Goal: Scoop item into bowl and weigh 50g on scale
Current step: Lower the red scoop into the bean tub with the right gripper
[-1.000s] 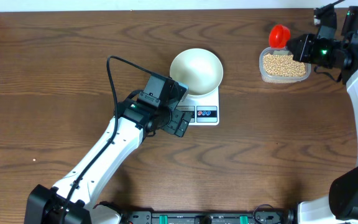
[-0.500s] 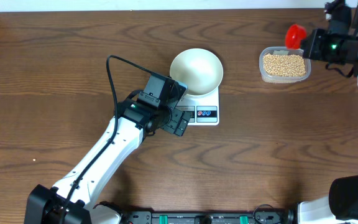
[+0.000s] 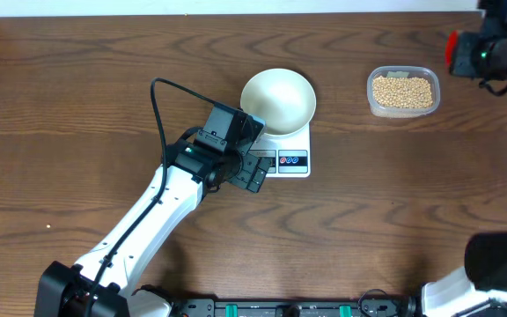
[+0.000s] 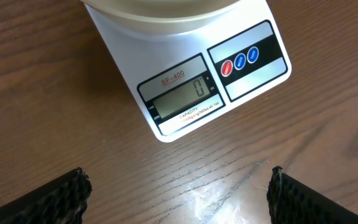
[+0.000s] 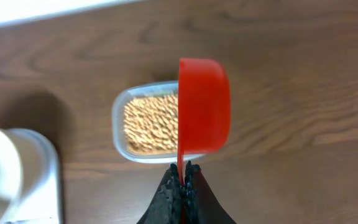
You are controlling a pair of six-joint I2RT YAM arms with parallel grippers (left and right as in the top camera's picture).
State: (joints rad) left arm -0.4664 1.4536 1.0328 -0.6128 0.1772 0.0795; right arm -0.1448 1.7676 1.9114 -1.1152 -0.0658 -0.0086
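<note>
Right hand (image 3: 485,55) has swung off to the right since the earlier frame: it was sitting over the back right corner of the tub (image 3: 371,95), and now it's past the tub's right side, out by the table's (image 3: 77,88) far right edge. It's pinched tight on the thin handle of a red plastic scoop (image 5: 204,106), cup end pointing away from the wrist. Can't tell from here if anything's in the scoop. Nothing else on that side is in its way. Left arm hasn't budged, with the left hand (image 4: 176,199) spread wide, gripping nothing, hovering just off the display end of the scale (image 4: 191,93) and a black cable (image 3: 157,97) looping up behind it. For containers, the tub is a clear rounded-rectangle plastic thing with a layer of small round tan beans (image 3: 402,91) in it, well apart from the scale. The bowl (image 3: 277,99) is round, smooth and plain white, sitting on the back part of the scale and hanging over its edge. The scale itself is a white rectangle with a grey display (image 4: 182,99) reading 0 and round red and blue buttons (image 4: 240,61) beside it. Table is dark brown wood grain.
</note>
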